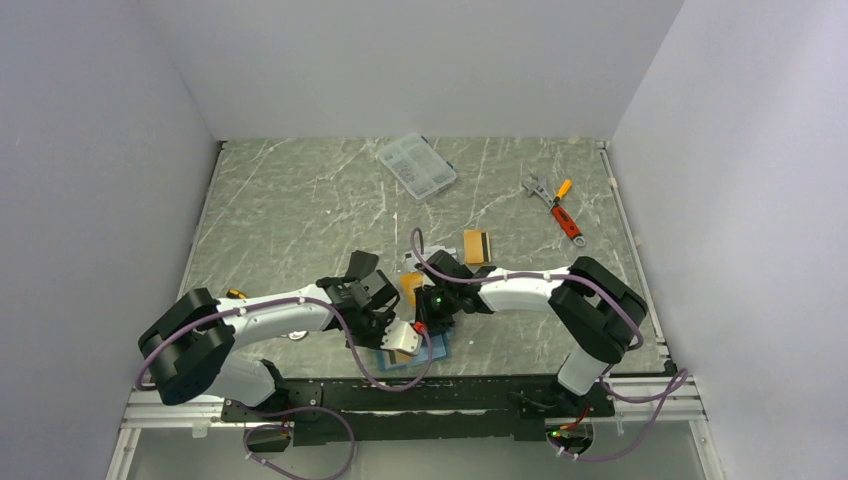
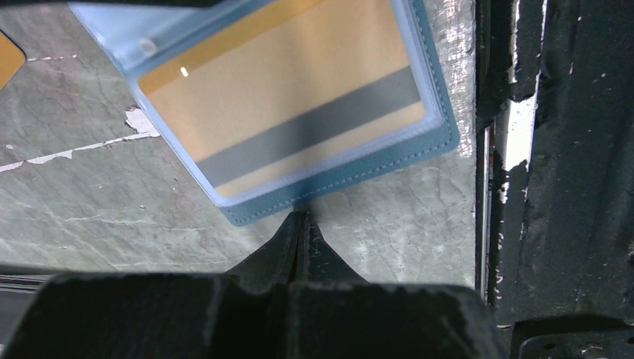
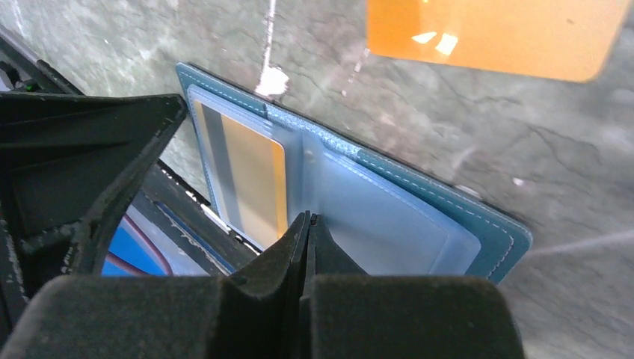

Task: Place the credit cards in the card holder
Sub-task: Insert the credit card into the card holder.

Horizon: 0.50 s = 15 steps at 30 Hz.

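Right pincer (image 3: 306,224) is shut, tips on the card holder (image 3: 396,217). Left pincer (image 2: 303,224), shut too, touches its edge. Push the orange card (image 3: 250,176) in gently, I think.

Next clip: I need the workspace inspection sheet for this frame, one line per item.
Surface: grey marbled table, white scratches, no spill seen.
Job's things: card holder lies open at the near edge, a striped gold card in its clear pocket; loose card stripe up; second loose card plain side up, just beyond the holder.
Clutter: clear box at the far middle; wrench and red-handled tool at the far right.
Grippers: left gripper shut, tips at the holder's edge; right gripper shut over the holder's empty sleeve.
Cables: purple cables along both arms, one loop beside the holder.
Surroundings: pale walls on three sides; black rail in front.
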Each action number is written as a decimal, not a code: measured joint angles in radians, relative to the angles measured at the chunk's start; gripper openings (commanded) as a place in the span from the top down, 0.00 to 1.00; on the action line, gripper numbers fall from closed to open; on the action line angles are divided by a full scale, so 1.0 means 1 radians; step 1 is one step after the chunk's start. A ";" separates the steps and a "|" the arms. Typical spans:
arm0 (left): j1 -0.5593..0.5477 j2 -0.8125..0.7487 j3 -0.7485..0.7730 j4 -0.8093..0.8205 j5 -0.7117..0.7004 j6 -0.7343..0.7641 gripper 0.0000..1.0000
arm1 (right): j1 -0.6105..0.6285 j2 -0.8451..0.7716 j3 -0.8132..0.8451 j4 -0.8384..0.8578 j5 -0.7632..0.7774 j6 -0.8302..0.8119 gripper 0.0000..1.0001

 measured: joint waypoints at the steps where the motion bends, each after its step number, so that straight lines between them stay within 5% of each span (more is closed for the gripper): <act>1: 0.000 -0.001 -0.001 0.000 0.000 0.000 1.00 | -0.002 -0.010 -0.011 -0.003 0.000 0.000 1.00; 15: 0.000 0.051 0.047 -0.017 0.006 0.006 1.00 | 0.056 0.021 0.041 -0.059 -0.042 -0.035 1.00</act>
